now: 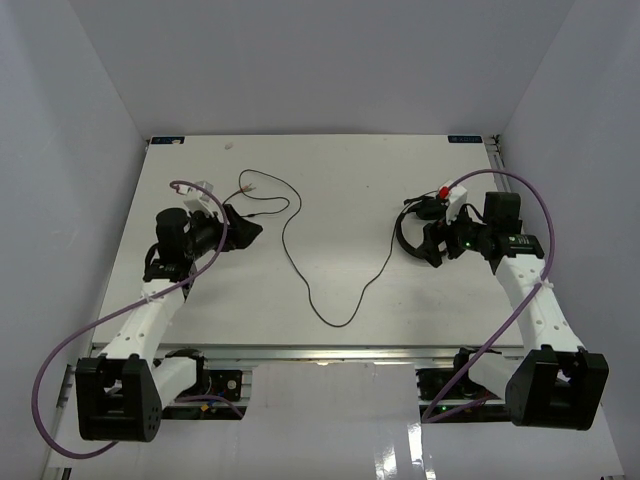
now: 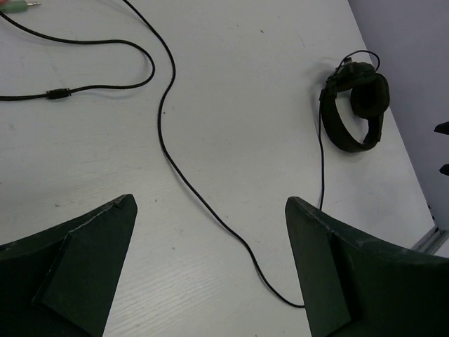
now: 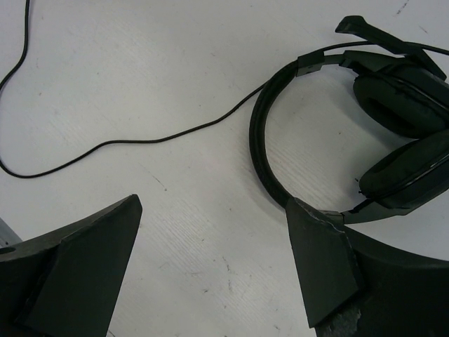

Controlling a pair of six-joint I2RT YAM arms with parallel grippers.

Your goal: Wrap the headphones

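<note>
The black headphones point(image 1: 408, 230) lie flat on the white table at the right, with the headband point(image 3: 261, 151) arched towards the middle and both padded earcups point(image 3: 396, 105) side by side. Their thin cord point(image 1: 345, 318) loops across the table centre to the plug end point(image 1: 246, 186) at the back left. My right gripper point(image 1: 432, 246) stands open just beside the headband; in the right wrist view one finger point(image 3: 319, 260) covers the band's lower end, and nothing lies between the jaws point(image 3: 214, 203). My left gripper point(image 1: 243, 232) hangs open over the cord point(image 2: 168, 151), holding nothing. The headphones point(image 2: 354, 105) show far right in the left wrist view.
Thick purple robot cables point(image 1: 530, 200) arc over each arm. White walls close the table point(image 1: 330, 160) in on the left, back and right. The near edge has a metal rail point(image 1: 320, 352) between the two arm bases. Coloured plugs point(image 2: 19, 5) lie at the cord's end.
</note>
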